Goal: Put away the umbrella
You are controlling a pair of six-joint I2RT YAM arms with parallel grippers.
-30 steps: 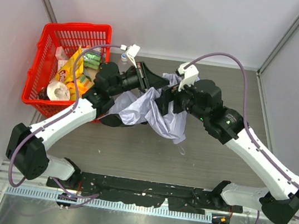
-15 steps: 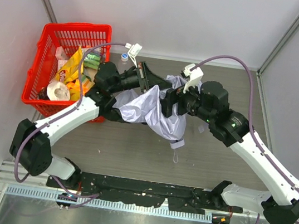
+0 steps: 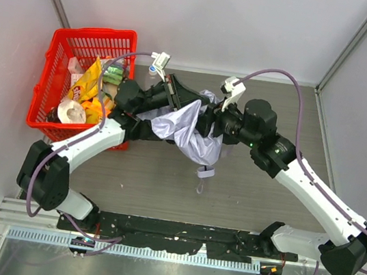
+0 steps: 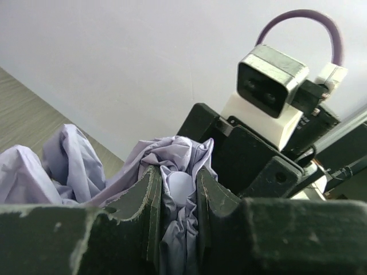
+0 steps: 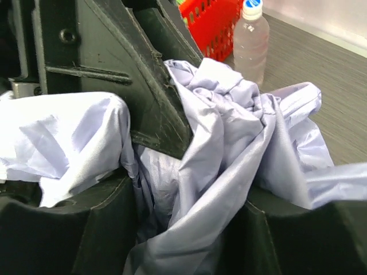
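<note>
Table: grey, fills the middle of the top view.
Basket: red, upper left, full of packets.
Umbrella: centre of frame, held up off the table between both arms. The canopy is loose and crumpled, not bundled. Shaft is hidden in the folds, but the handle shows below the canopy.
Left gripper: jaws nearly closed, pinching a thick fold of canopy.
Right gripper: fingers apart with a wad of fabric lying in the gap. I see no pinch on it, so I count it as open.
Bottle: upright near the basket, upper centre, apart from the fabric.
Strap: hangs below the canopy, lower centre.

Step in hand, my judgement: gathering the canopy into a tight bundle. The task looks early, with nothing folded yet.

To do it well:
- I should close the right jaws on the whole wad, not on a single layer.
- The left pinch should hold firm as the anchor.
- Both grippers should work close together so the cloth is not stretched or torn.
- I must mind the dangling strap and the bottle behind, since a swing could tip the bottle.
</note>
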